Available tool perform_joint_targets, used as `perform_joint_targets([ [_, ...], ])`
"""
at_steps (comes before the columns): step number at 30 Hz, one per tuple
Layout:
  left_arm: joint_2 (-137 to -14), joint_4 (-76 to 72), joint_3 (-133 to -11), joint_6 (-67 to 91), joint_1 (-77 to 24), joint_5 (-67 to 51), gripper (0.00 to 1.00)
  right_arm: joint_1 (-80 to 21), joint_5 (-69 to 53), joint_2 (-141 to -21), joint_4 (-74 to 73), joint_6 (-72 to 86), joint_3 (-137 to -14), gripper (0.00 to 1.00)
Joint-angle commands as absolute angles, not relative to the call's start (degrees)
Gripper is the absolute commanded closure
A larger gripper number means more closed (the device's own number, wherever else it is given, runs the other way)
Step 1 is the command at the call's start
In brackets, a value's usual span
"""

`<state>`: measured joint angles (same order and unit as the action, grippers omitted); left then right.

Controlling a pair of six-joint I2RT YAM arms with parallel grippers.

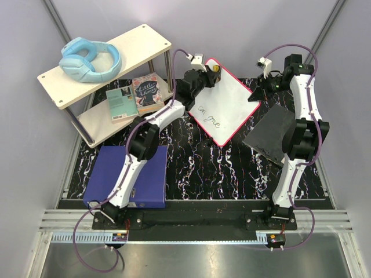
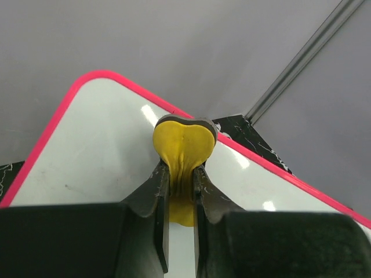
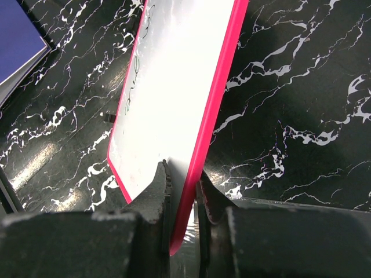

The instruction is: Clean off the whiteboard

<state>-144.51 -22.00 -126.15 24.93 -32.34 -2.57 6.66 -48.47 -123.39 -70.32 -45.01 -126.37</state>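
- The black marbled bench [image 1: 197, 168] carries everything, and both arms reach out over it towards the far side.
- A white two-tier shelf [image 1: 145, 40] stands at the far left corner.
- The whiteboard [image 1: 229, 107] is held tilted over the far middle of the bench, turned like a diamond between the two arms. It has a pink-red frame, and dark handwriting sits near its left near edge.
- A blue binder [image 1: 153, 174] lies flat at the near left, partly under the left arm.
- A dark grey cloth [image 1: 269, 130] lies on the right, just beside the whiteboard's near right edge, and the right arm crosses over it.
- Light blue headphones [image 1: 90, 59] sit on the shelf's top board.
- Two books [image 1: 149, 92] lie side by side on the lower board.
- The right fingers [image 3: 162, 188] pinch the whiteboard's right corner, one finger on each face. That corner is lifted off the bench.
- The left fingers [image 2: 165, 182] are pressed in on a yellow eraser [image 2: 184, 139] and pinch it by its narrow middle.
- The eraser sits over the whiteboard's far corner, just inside the frame.
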Motion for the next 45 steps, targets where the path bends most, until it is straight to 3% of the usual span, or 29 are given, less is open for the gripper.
perform_joint_targets([
  [1,-139.58,-19.95,-119.63,24.35,-33.05,-1.5,1.0,1.49,-49.31,-124.28,-93.69,-54.14,-125.59,1.0],
  [6,-134.66,-21.97,-110.93,27.41,-30.24,5.09,1.0,1.49,-49.83,-123.93,-93.69,-54.32,-124.63,1.0],
  [14,-129.47,-15.65,-102.67,30.93,-28.83,4.48,1.0,1.49,-50.1,-123.57,-93.78,-54.4,-124.19,1.0],
  [22,-125.25,-12.04,-90.1,45.69,-27.86,2.99,1.0,1.49,-50.19,-123.05,-93.69,-54.67,-123.31,1.0],
  [36,-126.3,-15.12,-82.09,62.22,-24.7,-3.25,1.0,1.49,-50.45,-122.61,-93.69,-55.19,-121.82,1.0],
  [45,-129.46,-19.07,-86.92,63.02,-22.94,-5.01,1.0,1.49,-50.54,-122.52,-93.6,-55.37,-121.29,1.0],
])
